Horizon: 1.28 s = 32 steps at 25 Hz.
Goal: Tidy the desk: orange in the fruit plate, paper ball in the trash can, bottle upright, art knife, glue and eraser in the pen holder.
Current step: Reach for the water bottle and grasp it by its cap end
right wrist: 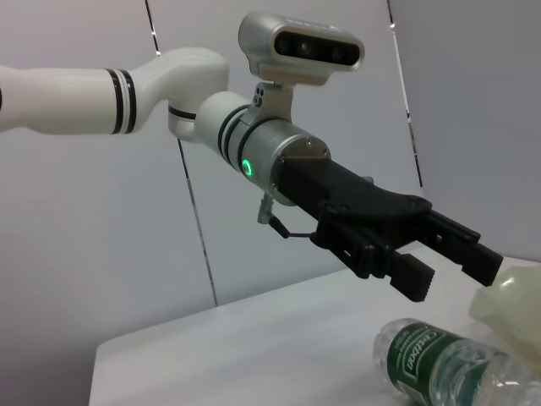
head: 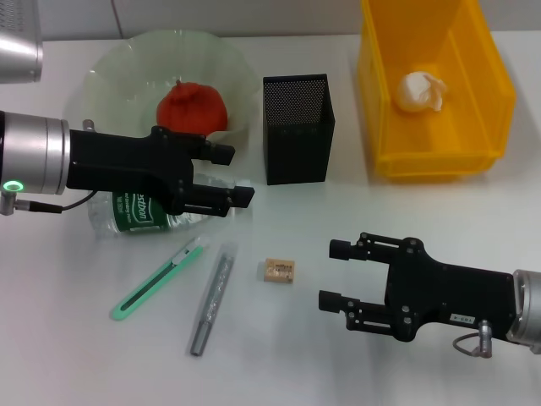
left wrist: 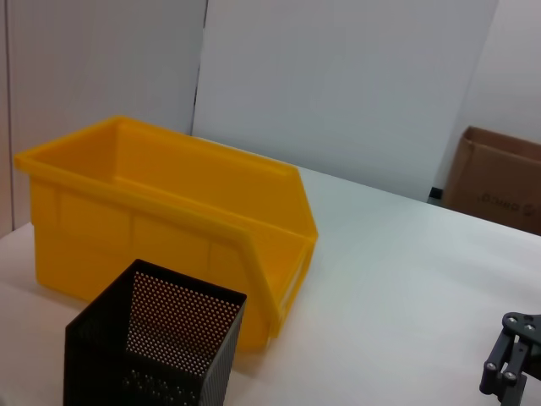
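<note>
White table (head: 439, 245); I hold the released left tool (head: 230, 175) above the lying bottle (head: 139, 211), next to lower and grasp; right tool (head: 336, 275) released, idle.

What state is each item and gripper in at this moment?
orange: in fruit plate
paper ball: in trash can
bottle: lying down
eraser: on desk
pen holder: upright
left gripper: open above bottle
right gripper: open
</note>
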{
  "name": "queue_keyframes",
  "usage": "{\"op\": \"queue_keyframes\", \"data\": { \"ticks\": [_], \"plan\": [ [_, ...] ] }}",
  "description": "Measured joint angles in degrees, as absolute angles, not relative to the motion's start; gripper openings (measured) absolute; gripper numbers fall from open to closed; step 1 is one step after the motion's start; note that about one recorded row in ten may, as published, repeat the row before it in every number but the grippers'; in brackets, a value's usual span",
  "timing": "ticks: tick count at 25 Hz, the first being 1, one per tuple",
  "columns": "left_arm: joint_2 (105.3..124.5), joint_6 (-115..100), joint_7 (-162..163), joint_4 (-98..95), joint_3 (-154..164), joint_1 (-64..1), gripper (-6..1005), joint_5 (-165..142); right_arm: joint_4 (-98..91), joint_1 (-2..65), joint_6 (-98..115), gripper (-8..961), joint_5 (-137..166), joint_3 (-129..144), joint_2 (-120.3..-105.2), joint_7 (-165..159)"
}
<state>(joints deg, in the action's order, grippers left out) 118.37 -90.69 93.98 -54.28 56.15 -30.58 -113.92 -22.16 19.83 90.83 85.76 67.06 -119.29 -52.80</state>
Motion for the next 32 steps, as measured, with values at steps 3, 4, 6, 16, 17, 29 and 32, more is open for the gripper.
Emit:
{"op": "queue_keyframes", "data": {
  "ticks": [3,4,6,16,17,29,32],
  "plan": [
    [118.31,-90.4,95.2,-55.4,56.5,-30.7,728,-114.6,-22.1,19.8,90.7,684,85.8,67.1,-119.27,-52.8],
    [118.31,-90.4,96.2,-56.5,56.6,-30.8,728,-115.3,-22.1,19.8,90.6,684,85.8,67.1,-119.26,-52.8],
    [118.32,-90.3,97.6,-58.2,56.8,-31.0,728,-116.4,-22.1,19.9,90.3,683,85.8,67.1,-119.26,-52.8],
    [118.69,-86.3,113.1,-71.8,70.2,-35.8,728,-132.0,-21.9,19.8,90.0,683,85.8,67.2,-119.39,-53.0],
    [118.73,-85.9,114.3,-72.8,72.6,-36.3,728,-133.5,-21.4,19.8,90.0,683,85.8,67.1,-119.41,-52.9],
    [119.08,-82.6,124.0,-73.7,86.6,-39.6,727,-146.0,-20.7,20.1,90.0,683,85.6,67.1,-119.35,-52.7],
    [119.15,-80.6,126.3,-73.6,91.1,-39.9,726,-149.2,-20.7,20.2,90.0,683,85.6,67.1,-119.39,-52.7]
  ]
}}
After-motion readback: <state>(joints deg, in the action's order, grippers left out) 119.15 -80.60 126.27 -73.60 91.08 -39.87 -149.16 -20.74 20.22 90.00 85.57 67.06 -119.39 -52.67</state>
